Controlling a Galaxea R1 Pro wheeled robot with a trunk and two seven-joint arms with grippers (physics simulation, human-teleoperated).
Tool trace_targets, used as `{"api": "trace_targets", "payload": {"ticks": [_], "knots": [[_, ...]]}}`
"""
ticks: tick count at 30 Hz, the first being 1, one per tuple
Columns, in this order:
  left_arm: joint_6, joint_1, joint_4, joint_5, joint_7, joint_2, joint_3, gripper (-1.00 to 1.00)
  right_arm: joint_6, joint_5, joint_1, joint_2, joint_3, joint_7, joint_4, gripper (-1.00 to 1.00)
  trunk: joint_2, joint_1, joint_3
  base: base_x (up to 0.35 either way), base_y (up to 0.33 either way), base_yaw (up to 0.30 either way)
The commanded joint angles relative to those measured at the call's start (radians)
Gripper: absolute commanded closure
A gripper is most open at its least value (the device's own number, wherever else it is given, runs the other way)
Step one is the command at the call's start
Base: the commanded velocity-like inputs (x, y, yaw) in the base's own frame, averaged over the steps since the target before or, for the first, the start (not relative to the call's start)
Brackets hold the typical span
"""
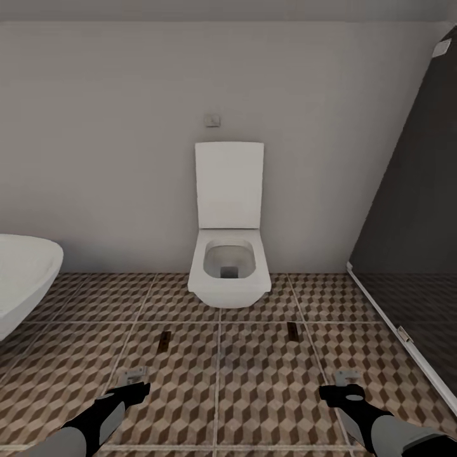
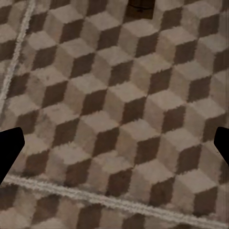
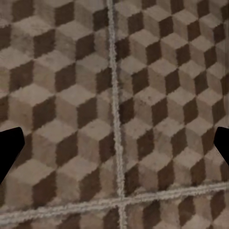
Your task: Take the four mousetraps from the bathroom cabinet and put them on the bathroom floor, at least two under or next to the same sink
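Note:
Two mousetraps lie flat on the cube-patterned bathroom floor (image 1: 254,381) in front of the toilet, one mousetrap (image 1: 165,341) on the left and another mousetrap (image 1: 292,331) on the right. My left gripper (image 1: 133,374) hovers low over the tiles just short of the left one, open and empty. In the left wrist view that mousetrap (image 2: 140,6) shows at the frame's edge, beyond the open left gripper (image 2: 114,150). My right gripper (image 1: 348,378) is open and empty too, short of the right trap; the right wrist view has the right gripper (image 3: 114,150) over bare tile. The cabinet and the bathroom sink are out of view.
A white toilet (image 1: 228,266) with its lid up hangs on the far wall straight ahead. A white rounded bathtub (image 1: 22,279) juts in at the left. A dark glass shower partition (image 1: 406,241) runs along the right, its base rail crossing the floor.

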Motion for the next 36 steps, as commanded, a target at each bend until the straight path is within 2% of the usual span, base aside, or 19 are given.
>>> {"api": "trace_targets", "payload": {"ticks": [1, 36], "knots": [[0.007, 0.000, -0.002, 0.008, 0.006, 0.001, -0.009, -1.00, -0.004, -0.010, -0.001, 0.000, 0.008, -0.001, 0.001, -1.00, 0.000, -0.001, 0.003, 0.000, 0.000, 0.000], [0.020, 0.000, 0.000, 0.006, 0.016, -0.001, -0.011, -1.00, -0.003, -0.011, 0.000, 0.000, 0.008, -0.011, 0.001, -1.00, 0.008, -0.016, 0.138, 0.000, 0.000, 0.000]]}}
